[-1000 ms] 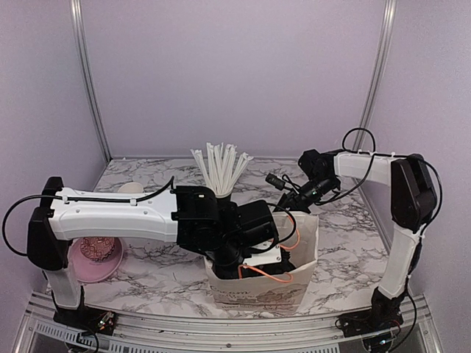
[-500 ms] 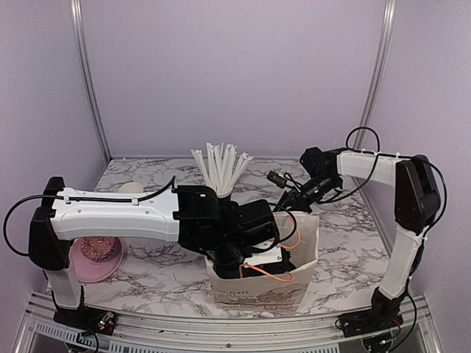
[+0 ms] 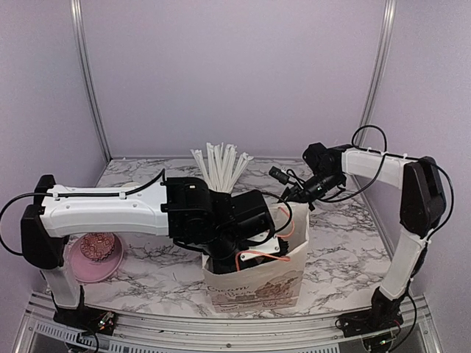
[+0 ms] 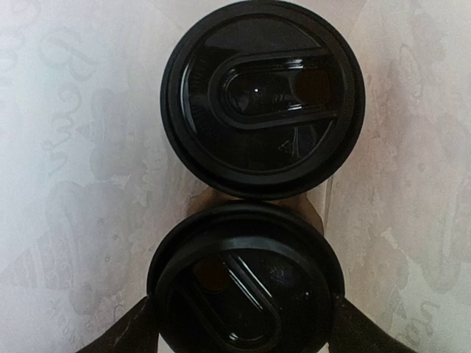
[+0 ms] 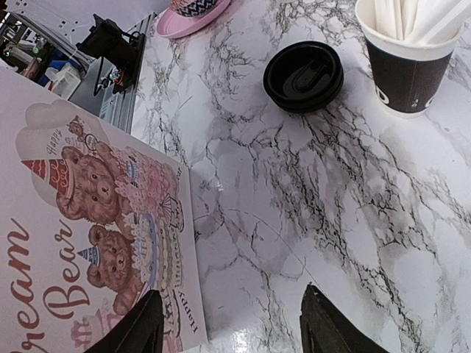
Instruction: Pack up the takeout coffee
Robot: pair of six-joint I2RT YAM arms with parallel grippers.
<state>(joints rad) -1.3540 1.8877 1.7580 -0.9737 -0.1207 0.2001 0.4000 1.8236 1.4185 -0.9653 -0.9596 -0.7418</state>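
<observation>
Left claw (image 4: 243, 323), pointing down inside paper bag (image 3: 254, 283), releases nearer coffee cup (image 4: 246, 283); right claw (image 5: 229, 293) hangs open.

This is looking like a robotics lab booth dressed up as a café counter. Plain lavender wall panels (image 3: 235, 73) and bare aluminium corner posts (image 3: 91, 81) are boxing in a marble-patterned tabletop (image 3: 346, 235). Two white-and-black robot arms (image 3: 103, 209) are rising from a metal frame rail (image 3: 184, 329) at its near edge. A black paper cup of white straws (image 5: 408, 70), a white paper bag printed with teddy bears (image 5: 88, 220) and a pink plate (image 3: 88, 272) are sitting on the marble.
</observation>
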